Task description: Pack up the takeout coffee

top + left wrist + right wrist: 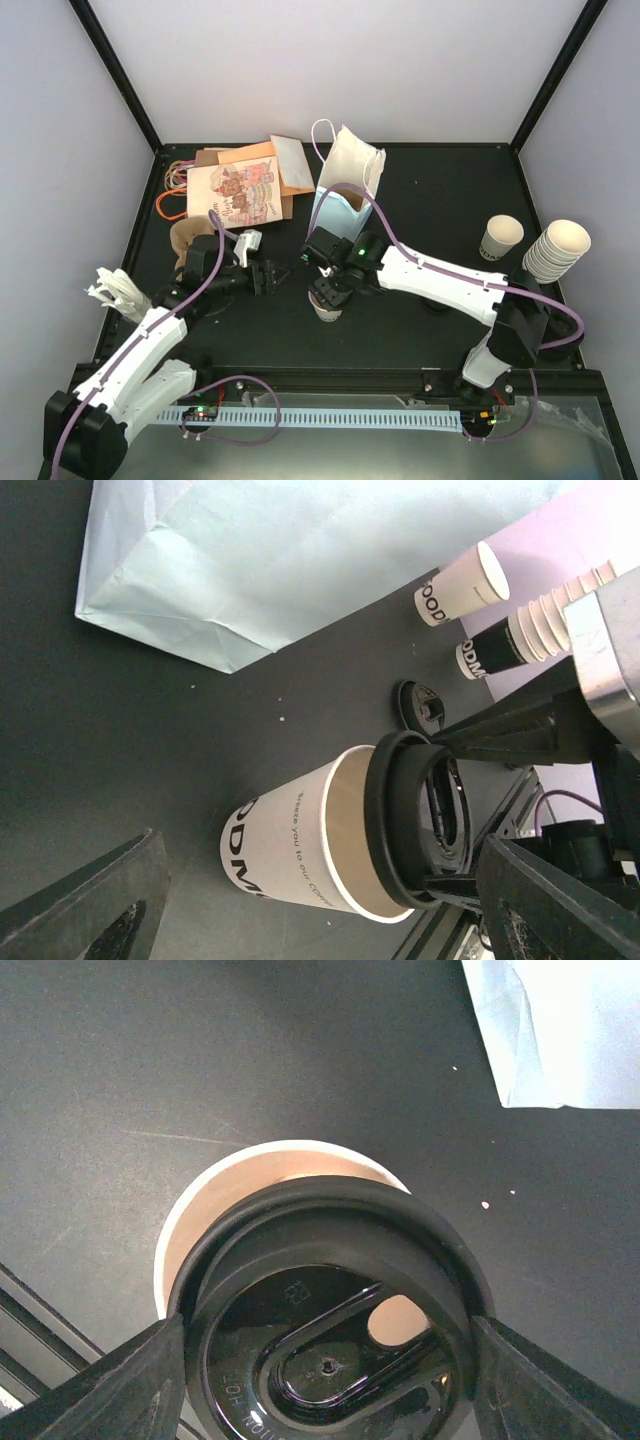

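Takeout coffee (327, 305): a cream paper cup standing upright on the bench (440, 190), just below the centre of the top view, under the tip of the right arm.
Black lid (330, 1310): it lies over the cup's mouth but off-centre. In the right wrist view a crescent of the cup's pale inner wall shows at the upper left of the lid. In the left wrist view the lid sits tilted on the rim, not pressed down all round.
Cup contents: only the bare cream inner wall shows, and the bottom is hidden by the lid.
Right pincer (325, 1360): clamped on the black lid, one finger against each side of its rim.
Left pincer (270, 277): fingers apart with nothing between them, just left of the cup and not touching it.
White paper bag (345, 180): upright behind the cup, in the upper centre of the top view, with its mouth open. What is inside cannot be told.
Single lidless cup (500, 238): upright at the right side of the bench, well apart from the takeout coffee, and its inside looks empty.
Stack of cream cups (555, 250): nested together, just right of the single cup, near the bench's right edge.
Small black disc (420, 702): lies flat on the bench between the takeout coffee and the cups at the right.
Printed paper bag (235, 195): lies flat at the upper left, partly over some flat brown bags (285, 160).
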